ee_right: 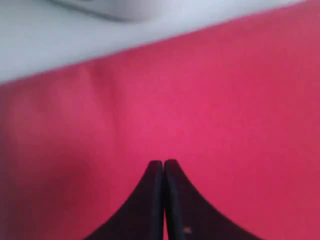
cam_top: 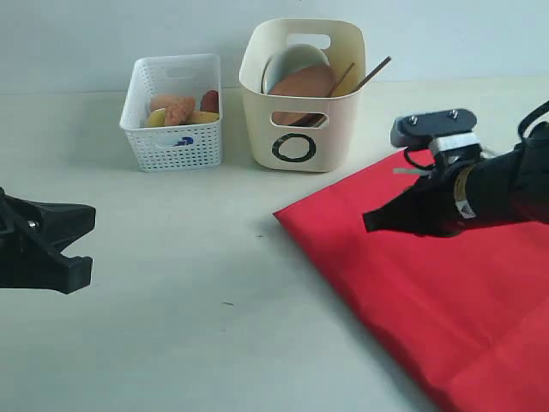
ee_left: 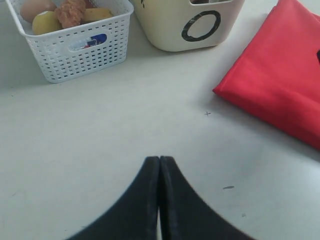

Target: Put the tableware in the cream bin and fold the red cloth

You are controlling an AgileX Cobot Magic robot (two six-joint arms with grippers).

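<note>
The cream bin (cam_top: 302, 96) stands at the back centre with a black ring mark on its front; its lower front also shows in the left wrist view (ee_left: 187, 25). Inside it I see a pale bowl (cam_top: 287, 64), a round brown wooden plate (cam_top: 302, 84) and chopsticks (cam_top: 371, 74) sticking out. The red cloth (cam_top: 429, 283) lies doubled over at the right, with a neat corner (ee_left: 270, 75). My right gripper (cam_top: 371, 221) moves over the cloth, shut and empty (ee_right: 163, 163). My left gripper (cam_top: 86, 232) is shut and empty above bare table at the left (ee_left: 159, 159).
A white perforated basket (cam_top: 174, 112) with food stands left of the cream bin, seen too in the left wrist view (ee_left: 75, 45). The pale table (cam_top: 197, 257) spreads between the two arms. A wall runs behind the bins.
</note>
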